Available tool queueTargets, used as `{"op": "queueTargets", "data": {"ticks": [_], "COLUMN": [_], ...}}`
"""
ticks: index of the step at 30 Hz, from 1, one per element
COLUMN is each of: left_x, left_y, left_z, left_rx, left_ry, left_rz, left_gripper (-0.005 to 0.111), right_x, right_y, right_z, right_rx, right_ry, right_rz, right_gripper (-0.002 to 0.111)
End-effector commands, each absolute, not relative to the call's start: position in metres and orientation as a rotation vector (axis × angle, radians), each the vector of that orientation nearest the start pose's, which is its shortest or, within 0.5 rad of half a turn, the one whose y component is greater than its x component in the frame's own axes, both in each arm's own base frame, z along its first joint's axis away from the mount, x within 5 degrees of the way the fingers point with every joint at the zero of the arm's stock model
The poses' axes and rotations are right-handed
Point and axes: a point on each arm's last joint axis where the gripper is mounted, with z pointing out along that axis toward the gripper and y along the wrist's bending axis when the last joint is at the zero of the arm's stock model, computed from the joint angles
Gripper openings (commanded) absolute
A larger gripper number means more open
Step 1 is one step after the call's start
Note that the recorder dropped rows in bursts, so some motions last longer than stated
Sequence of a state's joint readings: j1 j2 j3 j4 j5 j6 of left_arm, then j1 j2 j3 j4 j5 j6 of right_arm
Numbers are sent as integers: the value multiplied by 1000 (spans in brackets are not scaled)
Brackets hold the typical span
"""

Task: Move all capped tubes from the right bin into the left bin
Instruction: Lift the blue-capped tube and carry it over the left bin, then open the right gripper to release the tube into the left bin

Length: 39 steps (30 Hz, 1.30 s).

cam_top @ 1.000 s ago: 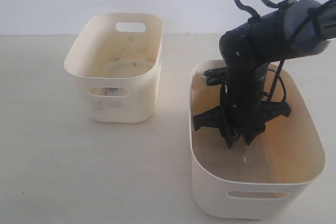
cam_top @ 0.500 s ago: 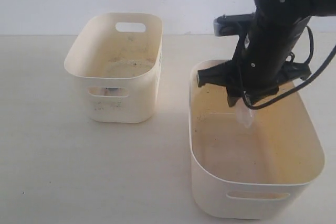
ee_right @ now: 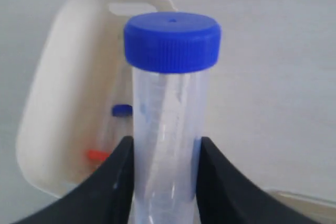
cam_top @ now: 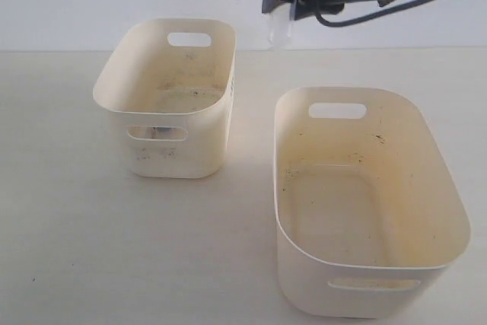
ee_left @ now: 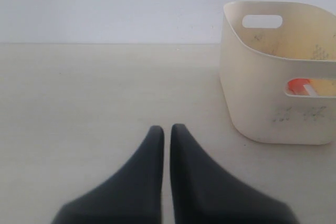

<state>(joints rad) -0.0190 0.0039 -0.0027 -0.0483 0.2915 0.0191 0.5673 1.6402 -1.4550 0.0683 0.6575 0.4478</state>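
One clear tube (ee_right: 168,103) only, blue-capped: clamped upright between the right gripper's (ee_right: 165,144) fingers. Hung high above the table (cam_top: 61,226), over the gap between the left bin (cam_top: 183,154) and the right bin (cam_top: 304,287). Rested the left gripper (ee_left: 164,128) low over the table, jaws together, near the left bin. Glimpsed an orange cap (ee_left: 299,86) and a second blue cap (ee_right: 122,110) inside that bin.

Pale table (cam_top: 76,264); left bin (cam_top: 199,151) and right bin (cam_top: 304,279) of the same size standing on it, well apart.
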Motion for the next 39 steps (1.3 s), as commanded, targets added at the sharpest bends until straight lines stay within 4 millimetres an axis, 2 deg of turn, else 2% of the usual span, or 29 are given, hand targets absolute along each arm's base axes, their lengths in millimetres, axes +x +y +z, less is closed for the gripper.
{"op": "queueTargets", "data": {"ticks": [1,9,12,15,18,20,23,24,25,28,35,38,39], "left_x": [54,54,54,54,54,54,54,54,54,54,54,54,54], "left_y": [-3,-3,-3,-3,-3,-3,-3,-3,-3,-3,-3,-3,-3], "left_z": [187,187,187,187,187,187,187,187,187,187,187,187,187], "left_rx": [-3,-3,-3,-3,-3,-3,-3,-3,-3,-3,-3,-3,-3], "left_ry": [1779,1779,1779,1779,1779,1779,1779,1779,1779,1779,1779,1779,1779], "left_rz": [-57,-57,-57,-57,-57,-57,-57,-57,-57,-57,-57,-57,-57], "left_gripper": [4,4,4,4,4,4,4,4,4,4,4,4,4], "right_x": [325,338,339,346,354,359,362,363,363,362,355,349,343], "right_y": [216,254,270,301,317,323,325,326,326,326,323,318,312], "right_z": [342,300,293,289,282,274,264,262,262,262,267,276,286], "right_rx": [-49,-77,-141,-210,-261,-297,-307,-290,-290,-292,-331,-379,-444], "right_ry": [2293,2317,2313,2310,2313,2345,2368,2374,2375,2381,2429,2454,2463], "right_rz": [749,842,842,872,869,857,842,846,846,845,838,809,764], "right_gripper": [0,0,0,0,0,10,67,82,86,72,46,29,13]}}
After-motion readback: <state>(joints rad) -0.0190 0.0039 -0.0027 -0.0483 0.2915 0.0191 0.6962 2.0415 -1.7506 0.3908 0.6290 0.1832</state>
